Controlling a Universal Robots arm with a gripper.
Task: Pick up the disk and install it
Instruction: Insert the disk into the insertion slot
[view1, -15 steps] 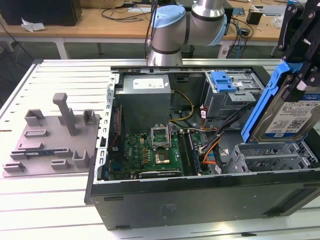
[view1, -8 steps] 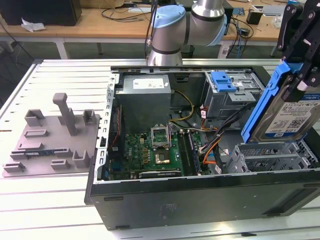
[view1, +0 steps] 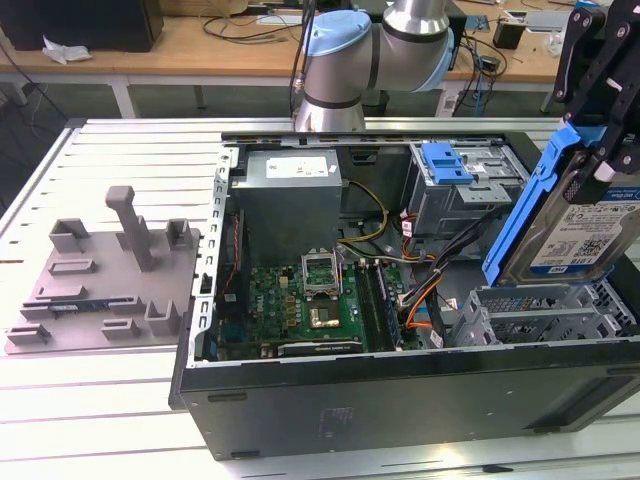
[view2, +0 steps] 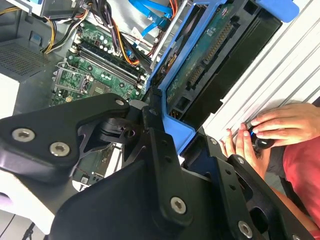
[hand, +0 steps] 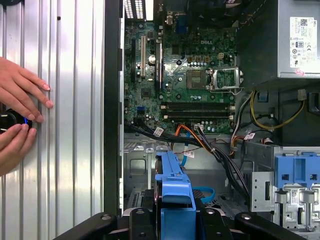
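Note:
The disk (view1: 588, 238), a silver hard drive with a blue-and-white label in a blue carrier bracket (view1: 528, 205), hangs tilted on edge at the exterior view's right. It is held above the grey drive bay (view1: 545, 312) in the corner of the open computer case. My black gripper (view1: 598, 150) is around the disk's upper end. The second wrist view shows the disk's green circuit-board underside (view2: 210, 52) running away from the fingers (view2: 156, 117). In the first wrist view the bracket's blue edge (hand: 174, 182) sits between the gripper's black links over the bay.
A grey drive cage with a blue latch (view1: 447, 162) stands behind the bay. The motherboard (view1: 295, 300), power supply (view1: 290, 190) and loose cables (view1: 415, 290) lie in the case. A grey fixture plate (view1: 110, 280) with posts lies at the exterior view's left. A person's hands (hand: 17, 117) rest on the table beside the case.

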